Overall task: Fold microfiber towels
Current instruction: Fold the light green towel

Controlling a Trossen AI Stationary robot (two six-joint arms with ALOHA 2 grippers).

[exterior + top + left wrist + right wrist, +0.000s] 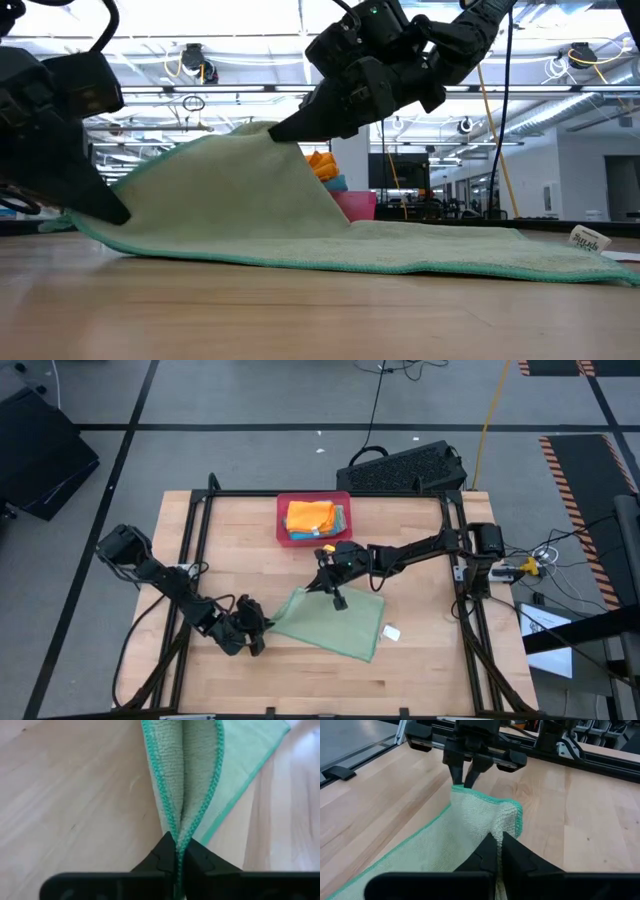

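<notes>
A light green microfiber towel (335,625) lies spread on the wooden table, its right part flat with a white label (391,632) at the edge. My left gripper (258,632) is low at the towel's left corner and shut on it. My right gripper (338,598) is shut on the towel's far side and holds it up, so the cloth forms a ridge (230,160) between the two grippers. More towels (312,517), orange, blue and green, lie stacked in the pink-red tray (283,520). My left gripper pinches the towel's left corner (176,842) between its two fingers, where two green-hemmed edges run together as a fold. The fingers slant down from the table's left. The corner sits close to the table top (110,212). My right gripper pinches a bunched bit of the towel's hemmed far edge (506,820) between its two fingers, slanting down from the table's right. That part is lifted clear (275,135). The cloth slopes down from it to the table.
The tray stands at the table's far middle. A black case (405,468) lies beyond the far edge, right of the middle. A black frame (452,550) runs around the table. Bare wood shows near the front edge (320,685).
</notes>
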